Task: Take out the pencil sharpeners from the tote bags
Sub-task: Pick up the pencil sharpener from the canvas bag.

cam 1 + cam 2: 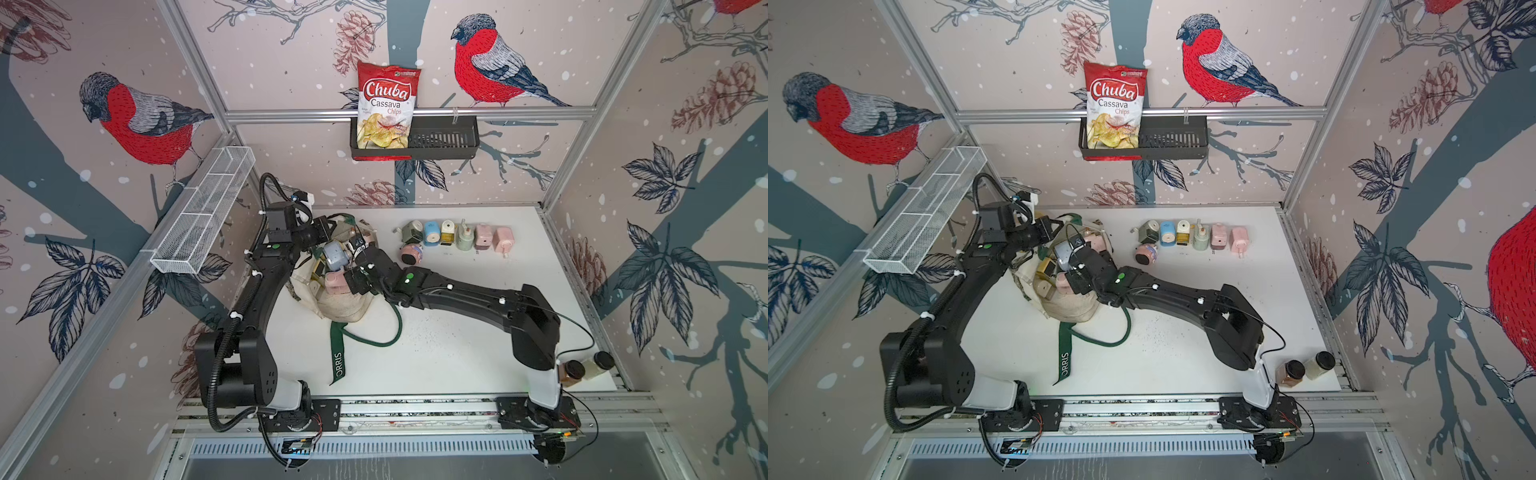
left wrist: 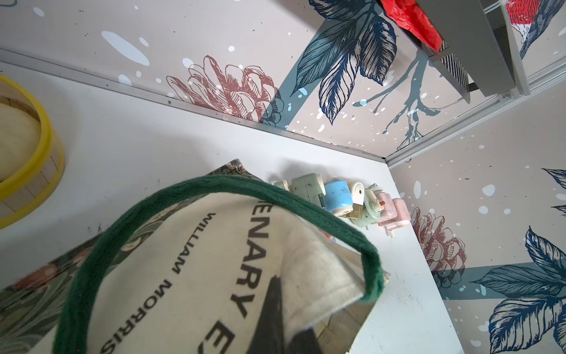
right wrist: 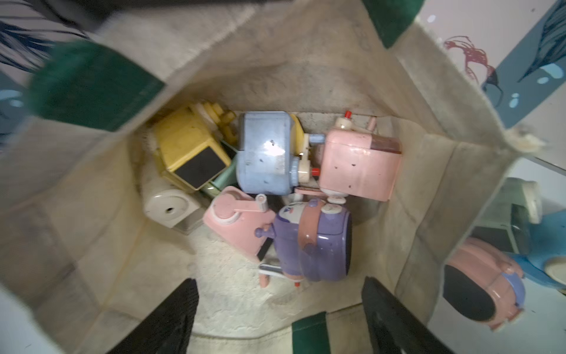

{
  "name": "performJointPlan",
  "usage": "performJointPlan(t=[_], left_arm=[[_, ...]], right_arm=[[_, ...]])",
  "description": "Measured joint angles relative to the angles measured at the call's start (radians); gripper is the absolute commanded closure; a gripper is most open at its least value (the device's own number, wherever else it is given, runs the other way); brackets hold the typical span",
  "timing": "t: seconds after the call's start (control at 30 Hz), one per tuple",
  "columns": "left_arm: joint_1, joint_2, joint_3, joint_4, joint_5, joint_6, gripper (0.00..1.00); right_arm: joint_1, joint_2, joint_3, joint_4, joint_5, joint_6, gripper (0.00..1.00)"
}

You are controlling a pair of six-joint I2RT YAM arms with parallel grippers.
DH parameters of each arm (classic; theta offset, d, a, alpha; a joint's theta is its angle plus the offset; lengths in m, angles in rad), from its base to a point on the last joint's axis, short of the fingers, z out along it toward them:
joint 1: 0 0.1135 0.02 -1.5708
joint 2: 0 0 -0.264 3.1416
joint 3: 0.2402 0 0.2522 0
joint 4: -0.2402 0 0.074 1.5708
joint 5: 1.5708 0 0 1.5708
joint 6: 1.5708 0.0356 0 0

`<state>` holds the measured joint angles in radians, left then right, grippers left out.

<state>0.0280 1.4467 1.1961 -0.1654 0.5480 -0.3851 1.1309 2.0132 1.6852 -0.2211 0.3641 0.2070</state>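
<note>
The cream tote bag [image 1: 349, 309] [image 1: 1067, 309] lies on the white table with its mouth held open. My left gripper [image 1: 332, 226] [image 2: 275, 294] is shut on the cloth rim of the bag [image 2: 183, 275]. My right gripper [image 1: 353, 266] [image 3: 278, 282] hangs open over the mouth, with nothing between its fingers. Inside the bag [image 3: 275, 61] lie several pencil sharpeners: yellow [image 3: 190, 144], blue [image 3: 263, 153], pink [image 3: 358, 165], lilac [image 3: 312, 245] and cream [image 3: 168, 205]. Several more stand in a row on the table [image 1: 457, 237] [image 1: 1192, 237] [image 2: 340, 199], with a round pink one [image 1: 411, 253] in front.
A chips bag [image 1: 386, 104] sits in a black basket [image 1: 440, 141] on the back wall. A white wire basket [image 1: 208, 208] hangs on the left wall. Two brown-lidded jars [image 1: 586, 368] stand at the front right. A green strap [image 1: 338, 365] trails towards the front edge.
</note>
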Motion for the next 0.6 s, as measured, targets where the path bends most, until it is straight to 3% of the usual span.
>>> performJointPlan(t=[0.23, 0.6], left_arm=[[0.000, 0.001, 0.000, 0.000, 0.000, 0.000, 1.00], [0.000, 0.001, 0.000, 0.000, 0.000, 0.000, 1.00]], right_arm=[[0.014, 0.163, 0.158, -0.149, 0.137, -0.033, 0.06], [0.008, 0.252, 0.208, -0.222, 0.159, -0.105, 0.00]])
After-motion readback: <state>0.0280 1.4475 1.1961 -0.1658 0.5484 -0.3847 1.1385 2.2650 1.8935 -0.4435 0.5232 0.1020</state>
